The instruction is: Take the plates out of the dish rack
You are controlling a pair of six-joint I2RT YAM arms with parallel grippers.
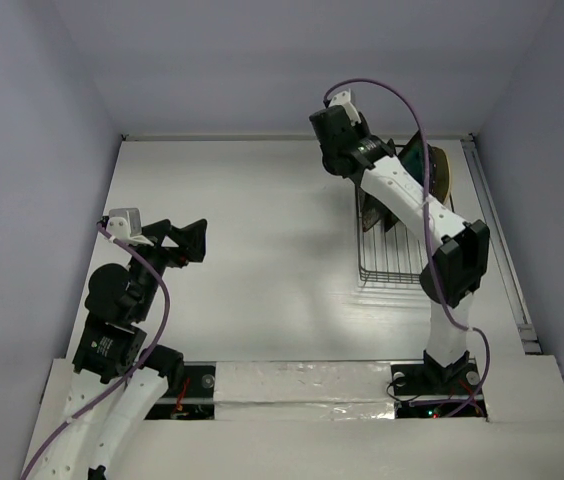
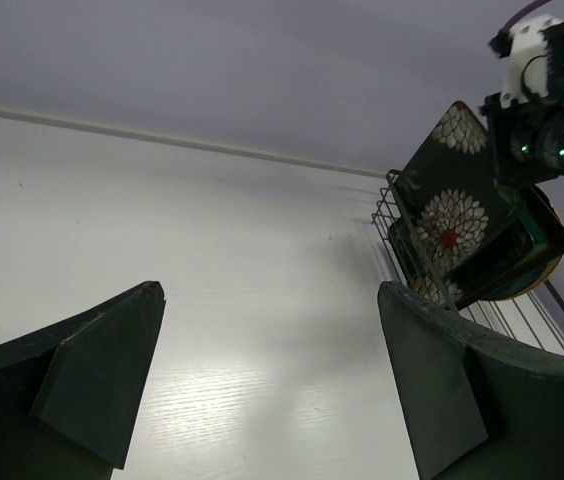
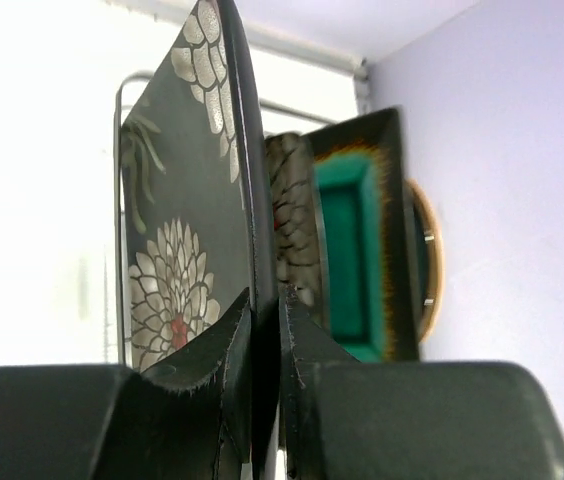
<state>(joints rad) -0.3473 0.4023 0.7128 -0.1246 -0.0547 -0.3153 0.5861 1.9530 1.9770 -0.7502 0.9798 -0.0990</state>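
Observation:
My right gripper (image 3: pixel 265 300) is shut on the top edge of a black flowered square plate (image 3: pixel 177 200), the front one in the dish rack (image 1: pixel 387 265). In the left wrist view this plate (image 2: pixel 452 215) stands tilted, with its upper corner higher than the other plates. Behind it stand a second black flowered plate (image 3: pixel 292 220), the teal square plate (image 3: pixel 347 250) and the round tan plate (image 3: pixel 430 260). My left gripper (image 1: pixel 187 240) is open and empty above the table's left side, far from the rack; its fingers (image 2: pixel 102 380) frame bare table.
The rack (image 2: pixel 392 195) stands at the right of the white table (image 1: pixel 262 230), near the right wall rail (image 1: pixel 502 250). The near half of the rack holds no plates. Walls close the table at the back and on both sides.

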